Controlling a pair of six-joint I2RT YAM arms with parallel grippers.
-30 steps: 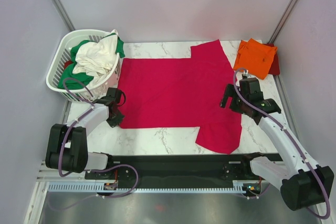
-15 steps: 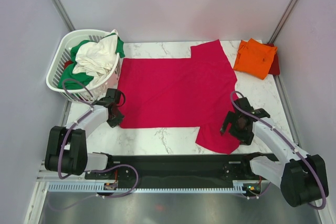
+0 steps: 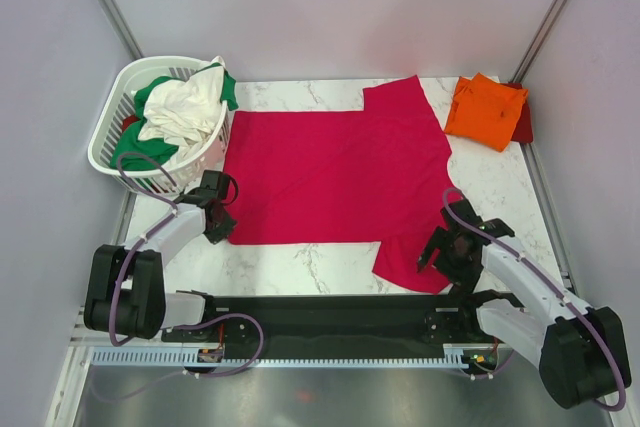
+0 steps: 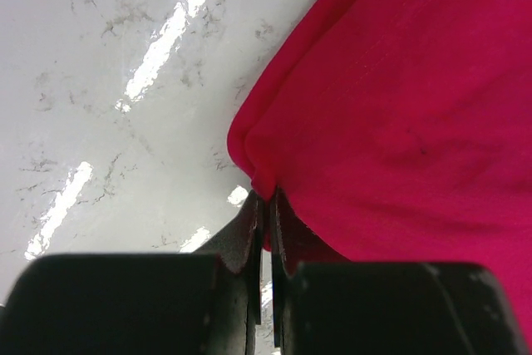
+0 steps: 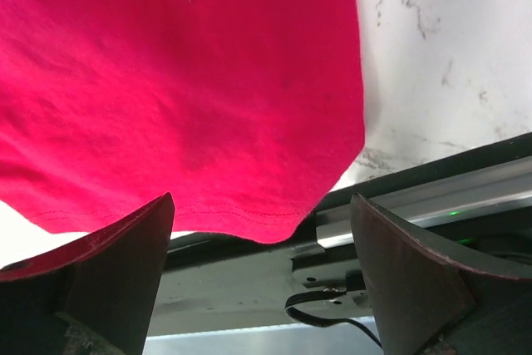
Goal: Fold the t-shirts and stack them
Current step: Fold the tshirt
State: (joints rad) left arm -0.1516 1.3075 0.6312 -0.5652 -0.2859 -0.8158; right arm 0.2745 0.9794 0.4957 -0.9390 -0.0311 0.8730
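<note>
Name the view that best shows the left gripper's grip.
Left wrist: the left gripper, close up, shut on a corner of the pink shirt. Top view shows it small and dark there; right wrist view misses it.

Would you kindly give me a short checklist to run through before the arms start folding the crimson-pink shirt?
1. Is the left gripper shut on the near left corner of the crimson-pink t-shirt? Ok.
2. Is the right gripper gripping the near sleeve? Not ok: its jaws stand open over the hem, with nothing pinched.
3. Is the shirt's body spread flat on the table? Ok.
4. Does the near sleeve's hem stop short of the table's near edge? Cannot tell.
5. Is the orange t-shirt lying folded at the far right corner? Ok.
</note>
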